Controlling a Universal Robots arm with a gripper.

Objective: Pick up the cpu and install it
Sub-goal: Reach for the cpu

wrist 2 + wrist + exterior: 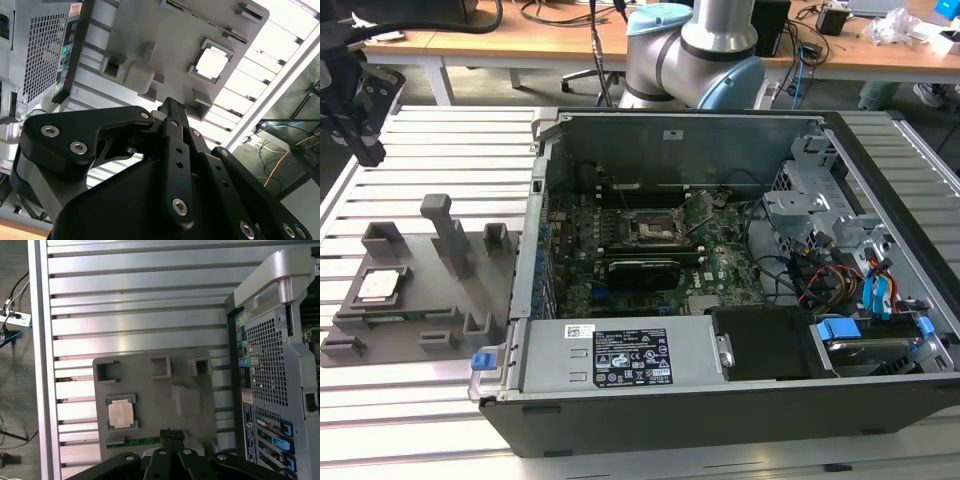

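The cpu [380,285], a flat silver square, lies in a recess of the grey plastic tray [430,300] at the exterior view's left. Both wrist views show the cpu [121,414] [212,64] in that recess. My gripper [368,152] hangs well above the slatted table, over the tray and apart from it. In both wrist views the black fingertips [170,432] [169,106] meet with nothing between them. The black socket frame [653,228] sits on the green motherboard inside the open computer case [720,400].
Upright grey blocks [448,232] stand on the tray close to the cpu. The case's side wall [532,250] rises right beside the tray. Cables and a drive cage [820,230] fill the case's right part. Bare aluminium slats [140,305] lie beyond the tray.
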